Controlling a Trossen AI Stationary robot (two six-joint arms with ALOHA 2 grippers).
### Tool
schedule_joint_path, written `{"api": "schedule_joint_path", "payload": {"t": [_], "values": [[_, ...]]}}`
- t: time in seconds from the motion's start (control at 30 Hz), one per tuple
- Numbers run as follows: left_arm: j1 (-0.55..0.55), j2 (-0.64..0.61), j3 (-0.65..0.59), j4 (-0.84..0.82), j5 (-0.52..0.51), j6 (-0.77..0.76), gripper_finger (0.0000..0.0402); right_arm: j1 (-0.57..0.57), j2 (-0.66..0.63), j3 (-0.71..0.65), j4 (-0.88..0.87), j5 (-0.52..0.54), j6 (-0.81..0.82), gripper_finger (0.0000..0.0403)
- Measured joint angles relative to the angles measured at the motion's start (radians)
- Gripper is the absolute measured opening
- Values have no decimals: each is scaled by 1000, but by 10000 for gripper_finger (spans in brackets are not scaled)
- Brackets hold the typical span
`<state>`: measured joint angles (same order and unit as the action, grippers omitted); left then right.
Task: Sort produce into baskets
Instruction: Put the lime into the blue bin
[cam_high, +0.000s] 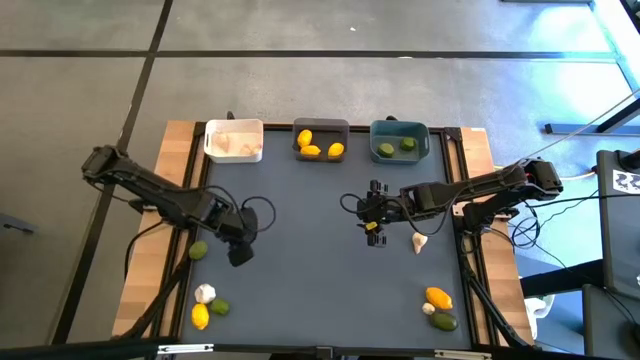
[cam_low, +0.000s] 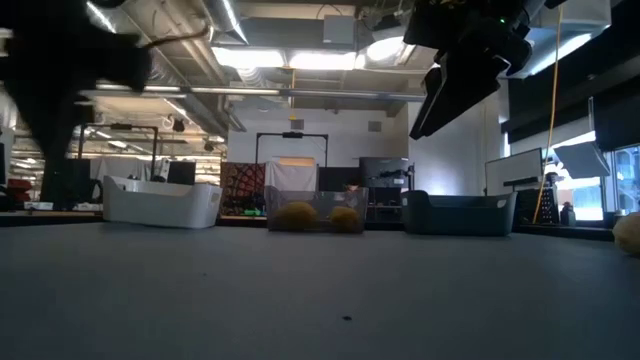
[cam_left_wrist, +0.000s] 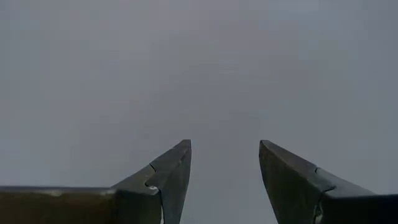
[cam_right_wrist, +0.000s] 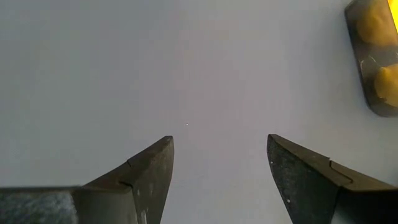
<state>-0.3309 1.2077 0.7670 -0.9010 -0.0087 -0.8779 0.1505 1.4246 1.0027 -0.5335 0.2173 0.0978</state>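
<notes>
High view shows loose produce lying on the bench: a garlic bulb (cam_high: 419, 240) just beside the right end effector (cam_high: 374, 229), and a lime (cam_high: 198, 250) just beside the left end effector (cam_high: 240, 252). More pieces sit in two small piles at the bench's near corners. Both end effectors are open and hold nothing.

The next step looks like picking up the lime. It would help to come straight down over it and close gently, since the lime is rounded and could roll.

The white basket (cam_high: 233, 128) holds pale bulbs, the grey basket (cam_high: 321, 128) holds smooth yellow lemons, and the teal basket (cam_high: 399, 127) holds limes. The bench top is dark and flat.
</notes>
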Motion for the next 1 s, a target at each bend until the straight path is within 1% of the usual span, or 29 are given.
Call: {"api": "schedule_joint_path", "payload": {"t": [0.17,0.23,0.3,0.47,0.8,1.0], "values": [[-35,31,0,-141,128,-188,184,0,0,0,-1,0,0,257],[-39,33,-3,-167,166,-265,184,0,0,0,-1,0,0,257],[-41,32,-12,-173,192,-298,184,0,0,0,-1,0,0,257],[-41,32,-39,-166,228,-276,184,0,0,0,-14,0,1,257],[-43,32,-42,-165,242,-271,184,0,0,0,-14,14,-1,257],[-42,32,-42,-161,198,-251,185,0,0,0,-14,17,-1,257]]}}
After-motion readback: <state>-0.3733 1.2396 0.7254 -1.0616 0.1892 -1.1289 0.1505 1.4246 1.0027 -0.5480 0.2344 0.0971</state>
